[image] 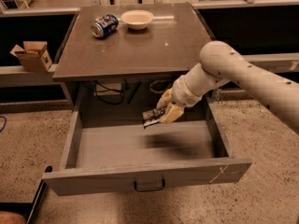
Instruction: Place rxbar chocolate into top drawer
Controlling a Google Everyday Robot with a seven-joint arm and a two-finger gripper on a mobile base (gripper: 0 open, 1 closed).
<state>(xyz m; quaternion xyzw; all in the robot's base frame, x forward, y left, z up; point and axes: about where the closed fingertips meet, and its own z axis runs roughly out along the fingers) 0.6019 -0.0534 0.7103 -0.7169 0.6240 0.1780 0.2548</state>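
Observation:
The top drawer point(140, 176) is pulled wide open below the brown table; its grey interior point(117, 146) is plain and its front panel has a small dark handle point(149, 186). My gripper point(161, 115) reaches in from the right and hangs over the back middle of the drawer, a little above its floor. It is opening around the rxbar chocolate point(150, 118), a small dark bar that sticks out to the left of the yellowish fingers point(170, 113). The bar's shadow falls on the drawer floor below it.
A blue soda can point(103, 25) lies on its side and a white bowl point(137, 18) stands at the back of the brown table top point(154, 45). A cardboard box point(32, 56) sits on a ledge to the left. Cables hang behind the drawer.

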